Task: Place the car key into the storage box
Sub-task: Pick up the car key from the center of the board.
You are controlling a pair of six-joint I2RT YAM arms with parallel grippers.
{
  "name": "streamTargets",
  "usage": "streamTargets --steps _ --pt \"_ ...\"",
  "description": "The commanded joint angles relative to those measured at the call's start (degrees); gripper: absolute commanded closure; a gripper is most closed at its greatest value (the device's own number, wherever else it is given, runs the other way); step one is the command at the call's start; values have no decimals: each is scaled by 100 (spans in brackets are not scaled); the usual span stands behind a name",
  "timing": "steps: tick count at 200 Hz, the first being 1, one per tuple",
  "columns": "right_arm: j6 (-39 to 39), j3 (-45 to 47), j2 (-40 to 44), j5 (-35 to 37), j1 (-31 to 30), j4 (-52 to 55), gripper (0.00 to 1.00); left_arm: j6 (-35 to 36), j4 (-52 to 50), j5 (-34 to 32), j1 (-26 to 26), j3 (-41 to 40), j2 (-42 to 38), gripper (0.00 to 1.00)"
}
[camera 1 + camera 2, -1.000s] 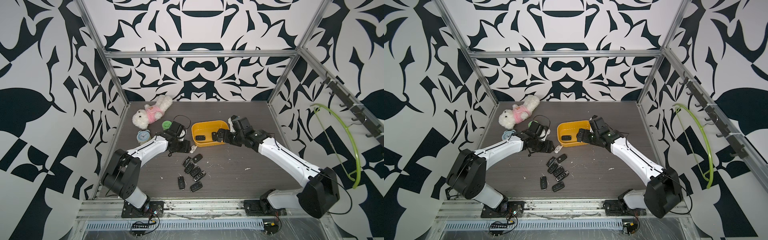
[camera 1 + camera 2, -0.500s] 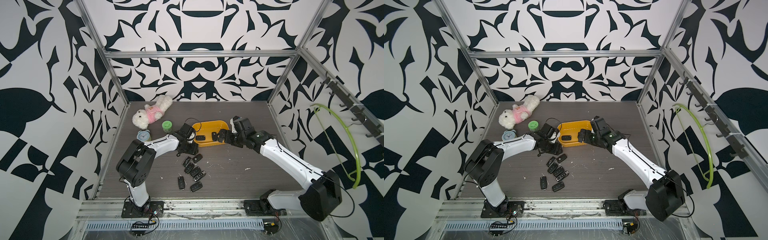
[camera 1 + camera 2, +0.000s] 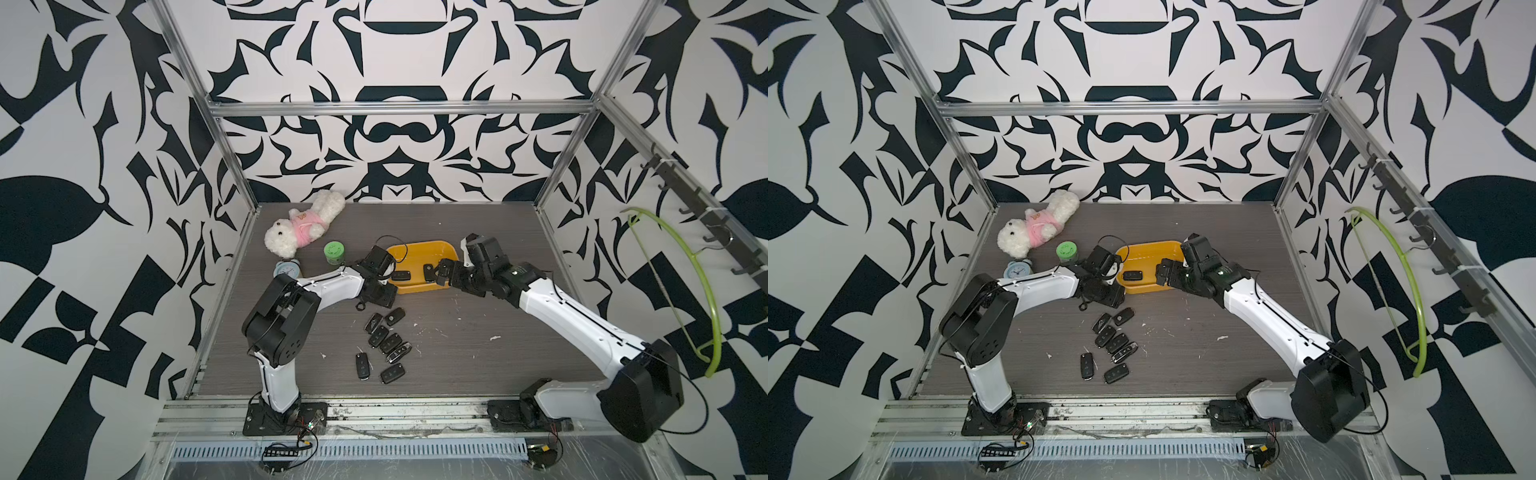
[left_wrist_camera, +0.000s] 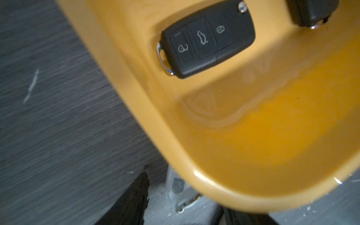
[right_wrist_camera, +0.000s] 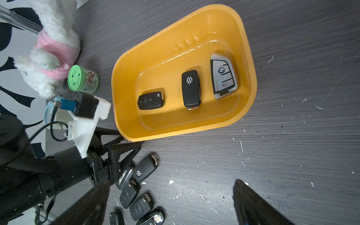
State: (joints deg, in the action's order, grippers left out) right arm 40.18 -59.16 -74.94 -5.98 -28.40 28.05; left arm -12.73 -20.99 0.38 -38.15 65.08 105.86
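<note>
The yellow-orange storage box (image 3: pixel 424 249) (image 5: pixel 194 48) sits mid-table and holds three car keys: a black flip key (image 5: pixel 151 100) (image 4: pixel 207 39), a black VW key (image 5: pixel 191 88) and a silver BMW key (image 5: pixel 224 78). My left gripper (image 4: pixel 183 194) (image 3: pixel 380 293) is low at the box's near-left corner. Its jaws stand apart around a pale see-through key fob (image 4: pixel 177 187), with table showing beside it; the box rim hides the fob's far end. My right gripper (image 5: pixel 171 183) (image 3: pixel 440 274) hovers wide open and empty by the box's right part.
Several loose black car keys (image 3: pixel 384 336) (image 5: pixel 136 187) lie on the table in front of the box. A green jar (image 3: pixel 334 251), a blue alarm clock (image 3: pixel 286 269) and a plush dog (image 3: pixel 303 228) stand at the back left. A green hanger (image 3: pixel 681 270) hangs on the right wall.
The left arm has lowered its gripper at the box's near-left corner, over the pale fob. The right gripper has barely moved and stays open.
</note>
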Motion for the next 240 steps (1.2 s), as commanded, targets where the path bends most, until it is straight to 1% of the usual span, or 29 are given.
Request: streamTargets --steps 1,35,74,105,122,137,157,182,197,222,228,240 --pt "54 35 59 47 -30 -180 0 259 -230 -157 -95 212 229 36" --pt "63 54 30 45 -29 -192 0 254 -210 -241 -188 215 329 36" --pt "67 66 5 44 -25 -195 0 278 -328 -272 -201 284 426 49" --pt "68 90 23 93 -30 -196 0 383 -589 -318 -205 321 469 50" --pt "66 106 32 106 -33 -209 0 429 -727 -362 -204 323 485 55" --pt "67 120 32 107 -29 -215 0 443 -799 -381 -203 299 505 55" --pt "73 125 32 115 -30 -222 0 430 -811 -381 -203 242 484 63" --pt "72 133 50 124 -27 -225 0 386 -795 -330 -204 207 477 75" --pt "68 132 57 132 -30 -214 0 376 -792 -328 -207 207 457 79" --pt "63 150 78 167 -25 -191 0 368 -798 -302 -201 207 390 94" --pt "55 150 85 168 -31 -185 0 364 -792 -304 -201 207 363 100" --pt "56 160 93 176 -27 -186 0 377 -830 -303 -201 207 288 100"
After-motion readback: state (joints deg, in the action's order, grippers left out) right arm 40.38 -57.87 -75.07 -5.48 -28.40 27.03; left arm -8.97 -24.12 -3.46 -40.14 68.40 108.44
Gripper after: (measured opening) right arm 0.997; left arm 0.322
